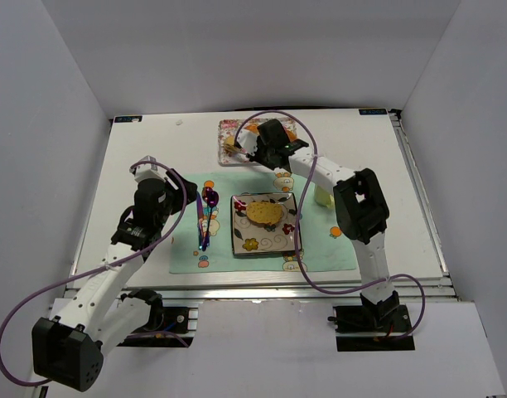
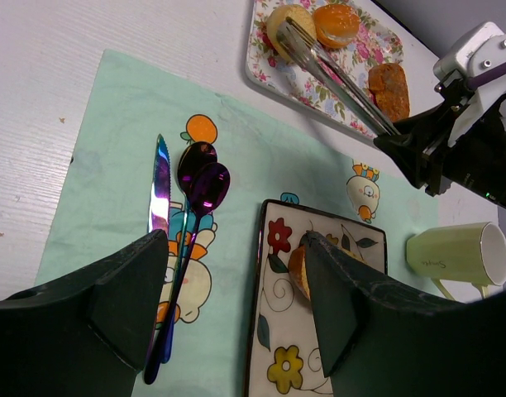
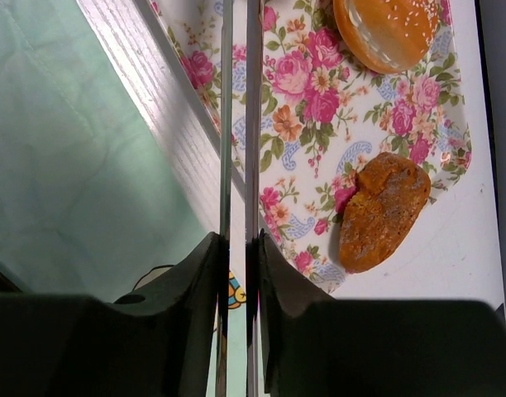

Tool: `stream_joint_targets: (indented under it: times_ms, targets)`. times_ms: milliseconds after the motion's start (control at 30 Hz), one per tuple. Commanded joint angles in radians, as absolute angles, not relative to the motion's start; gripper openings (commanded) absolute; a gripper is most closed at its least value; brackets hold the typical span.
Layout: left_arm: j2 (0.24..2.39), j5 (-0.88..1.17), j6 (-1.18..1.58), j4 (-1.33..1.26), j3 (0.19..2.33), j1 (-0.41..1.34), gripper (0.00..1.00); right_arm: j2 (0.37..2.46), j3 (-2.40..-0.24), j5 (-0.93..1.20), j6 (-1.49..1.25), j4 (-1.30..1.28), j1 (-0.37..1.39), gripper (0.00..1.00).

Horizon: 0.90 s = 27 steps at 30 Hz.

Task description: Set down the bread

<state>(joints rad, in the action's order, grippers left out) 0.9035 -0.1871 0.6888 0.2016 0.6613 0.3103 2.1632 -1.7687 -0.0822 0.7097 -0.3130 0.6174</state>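
Note:
My right gripper [image 3: 236, 248] is shut on metal tongs [image 3: 236, 124] over the near edge of a floral tray [image 3: 311, 107]. In the left wrist view the tongs [image 2: 336, 78] reach a pale round bread [image 2: 279, 18] on the tray [image 2: 261, 83]. A sesame bun [image 3: 389, 29] and a brown bread piece [image 3: 384, 211] also lie there. One bread [image 1: 264, 213] lies on the square flowered plate [image 1: 241, 240]. My left gripper [image 2: 236, 281] is open and empty above the placemat, beside the plate [image 2: 286, 331]. From above, the right gripper [image 1: 252, 143] is at the tray [image 1: 229, 126].
A green placemat [image 1: 183, 249] holds the plate, a knife [image 2: 159, 186] and two purple spoons [image 2: 203, 190] to its left. A pale green cup [image 2: 455, 252] stands upright right of the plate. White walls enclose the table on three sides.

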Motion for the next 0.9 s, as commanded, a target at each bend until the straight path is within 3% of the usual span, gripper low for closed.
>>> stream_joint_targets:
  times_ms: [0, 267, 433, 867]
  targets:
    - [0.882, -0.196, 0.687, 0.193, 0.667, 0.305, 0.76, 2.164, -1.764, -0.104, 0.712, -0.298, 0.623, 0.24]
    - [0.874, -0.199, 0.687, 0.199, 0.672, 0.305, 0.76, 2.112, -1.781, -0.045, 0.660, -0.334, 0.618, 0.06]
    - [0.865, -0.206, 0.684, 0.207, 0.680, 0.305, 0.76, 1.962, -1.734, 0.070, 0.600, -0.377, 0.608, 0.04]
    - [0.890, -0.173, 0.686, 0.155, 0.664, 0.304, 0.76, 1.320, -1.085, 0.400, 0.676, -0.557, 0.607, 0.02]
